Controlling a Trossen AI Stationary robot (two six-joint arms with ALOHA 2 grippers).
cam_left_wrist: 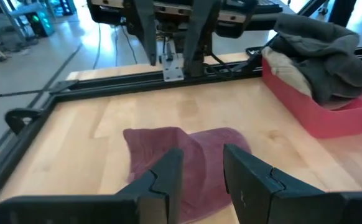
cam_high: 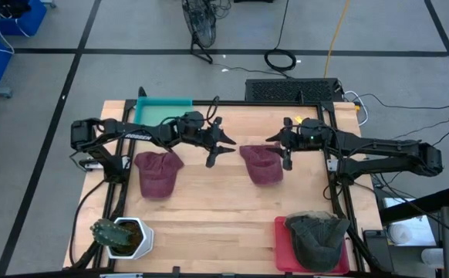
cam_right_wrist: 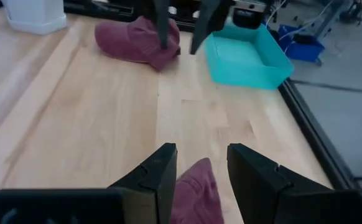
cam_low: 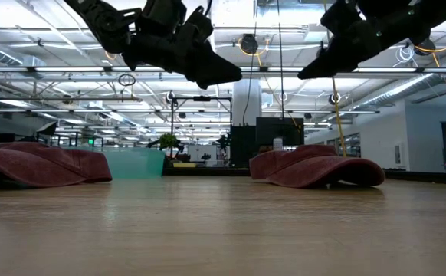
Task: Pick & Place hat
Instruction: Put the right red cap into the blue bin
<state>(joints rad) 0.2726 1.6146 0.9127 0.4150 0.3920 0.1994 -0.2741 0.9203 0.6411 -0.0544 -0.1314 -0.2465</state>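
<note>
Two maroon hats lie flat on the wooden table: one left of centre (cam_high: 159, 171) (cam_low: 39, 165) (cam_right_wrist: 140, 40), one in the middle (cam_high: 261, 164) (cam_low: 319, 167) (cam_left_wrist: 187, 158) (cam_right_wrist: 193, 186). My left gripper (cam_high: 221, 148) (cam_low: 208, 70) (cam_left_wrist: 203, 168) is open and hangs in the air between the two hats, pointing at the middle one. My right gripper (cam_high: 281, 149) (cam_low: 323, 65) (cam_right_wrist: 199, 171) is open too, raised above the middle hat's far right part. Neither gripper touches a hat.
A dark grey hat (cam_high: 317, 238) (cam_left_wrist: 321, 56) lies in a red tray (cam_high: 282, 251) (cam_left_wrist: 330, 118) at the near right corner. A teal tray (cam_high: 163, 108) (cam_right_wrist: 246, 56) sits at the far left, a potted plant (cam_high: 120, 235) at the near left. Bare wood lies near the middle.
</note>
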